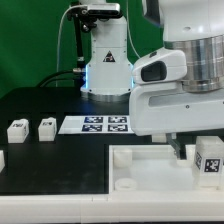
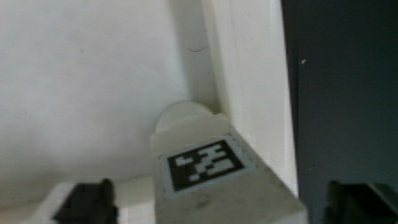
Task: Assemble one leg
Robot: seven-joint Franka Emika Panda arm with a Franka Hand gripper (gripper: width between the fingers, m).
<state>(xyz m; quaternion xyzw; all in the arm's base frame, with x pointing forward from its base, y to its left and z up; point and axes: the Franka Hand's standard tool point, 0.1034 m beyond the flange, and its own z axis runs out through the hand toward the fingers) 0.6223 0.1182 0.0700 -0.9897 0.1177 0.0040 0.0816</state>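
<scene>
A leg (image 1: pixel 208 160), a small white block with a black-and-white tag, stands at the right end of the large white tray (image 1: pixel 130 165). In the wrist view this leg (image 2: pixel 210 160) lies between my two dark fingertips (image 2: pixel 86 200), with a gap on each side. My gripper (image 2: pixel 222 205) is open around it and does not touch it. In the exterior view the gripper (image 1: pixel 192 152) hangs low over the tray, just beside the leg. Two more legs (image 1: pixel 17 128) (image 1: pixel 46 126) stand on the black table at the exterior view's left.
The marker board (image 1: pixel 104 124) lies behind the tray. Another white block (image 1: pixel 2 158) shows at the left edge of the exterior view. The robot base (image 1: pixel 105 60) stands at the back. The tray's raised wall (image 2: pixel 240 60) runs close beside the leg.
</scene>
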